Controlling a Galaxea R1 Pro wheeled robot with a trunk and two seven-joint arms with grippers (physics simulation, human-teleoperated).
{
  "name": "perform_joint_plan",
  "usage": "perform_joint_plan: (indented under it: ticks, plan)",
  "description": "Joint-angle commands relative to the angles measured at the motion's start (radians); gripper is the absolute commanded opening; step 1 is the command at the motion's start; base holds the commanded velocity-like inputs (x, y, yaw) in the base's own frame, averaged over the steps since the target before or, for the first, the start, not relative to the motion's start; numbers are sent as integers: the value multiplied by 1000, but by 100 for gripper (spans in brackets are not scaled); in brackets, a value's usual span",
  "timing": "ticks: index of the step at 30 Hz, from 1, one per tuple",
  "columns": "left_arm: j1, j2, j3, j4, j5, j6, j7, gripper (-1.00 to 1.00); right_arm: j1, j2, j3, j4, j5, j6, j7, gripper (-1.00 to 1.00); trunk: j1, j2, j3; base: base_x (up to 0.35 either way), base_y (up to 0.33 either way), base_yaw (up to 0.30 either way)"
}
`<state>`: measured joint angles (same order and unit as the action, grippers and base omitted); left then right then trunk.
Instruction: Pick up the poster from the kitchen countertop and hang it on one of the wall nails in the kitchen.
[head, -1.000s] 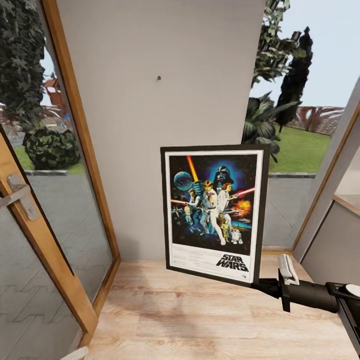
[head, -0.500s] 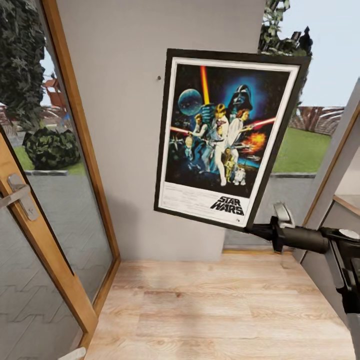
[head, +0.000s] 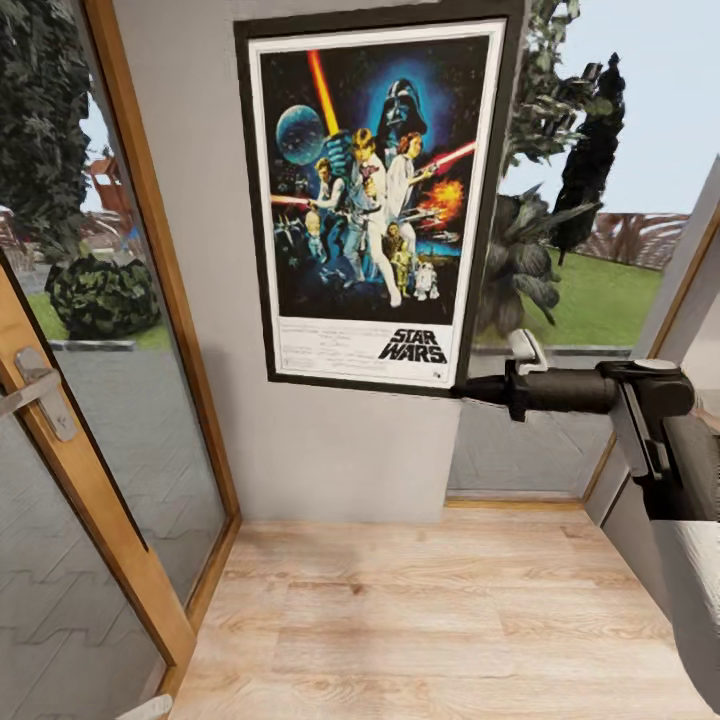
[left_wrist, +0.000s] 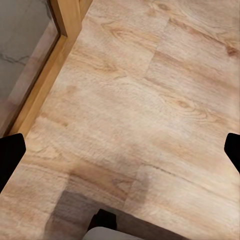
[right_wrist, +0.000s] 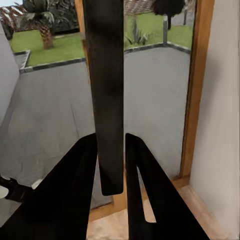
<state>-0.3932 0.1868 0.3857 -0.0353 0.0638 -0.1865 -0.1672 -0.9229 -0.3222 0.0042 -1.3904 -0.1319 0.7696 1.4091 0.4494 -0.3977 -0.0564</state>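
The black right gripper (head: 468, 391) pinches the lower right corner of the black-framed, white-bordered Star Wars poster (head: 372, 195), holding it upright against the pale grey wall panel (head: 210, 200), its top reaching the picture's upper edge in the head view. The right wrist view adds the frame's thin dark edge (right_wrist: 107, 95) clamped between both fingers (right_wrist: 75, 195). In the left wrist view, dark tips of the left gripper (left_wrist: 120, 152) stand spread wide over the light wooden plank floor (left_wrist: 150, 100).
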Motion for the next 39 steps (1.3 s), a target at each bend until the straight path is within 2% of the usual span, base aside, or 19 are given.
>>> perform_joint_plan:
  ticks: [1, 4, 5, 7, 8, 38, 39]
  plan:
    - [-1, 0, 2, 2, 7, -2, -6, 100, -10, 0, 8, 1, -5, 28, -9, -100, 1, -2, -2, 0, 0, 0]
    - [-1, 0, 2, 2, 7, -2, -6, 100, -60, 1, 41, 17, -5, 95, -74, -100, 1, -2, -2, 0, 0, 0]
    - [-1, 0, 2, 2, 7, -2, -6, 100, -114, 5, 108, 41, -5, 114, -96, -100, 1, -2, -2, 0, 0, 0]
    - [-1, 0, 2, 2, 7, -2, -6, 100, -131, 6, 124, 58, -5, 117, -100, -100, 1, -2, -2, 0, 0, 0]
    - [-1, 0, 2, 2, 7, -2, -6, 100, -153, 12, 143, 96, -5, 120, -104, -100, 1, -2, -2, 0, 0, 0]
    - [-1, 0, 2, 2, 7, -2, -6, 100, -164, 15, 152, 110, -15, 117, -103, -100, 1, -2, -2, 0, 0, 0]
    - [-1, 0, 2, 2, 7, -2, -6, 100, -163, 27, 151, 110, -18, 116, -103, -100, 1, -2, -2, 0, 0, 0]
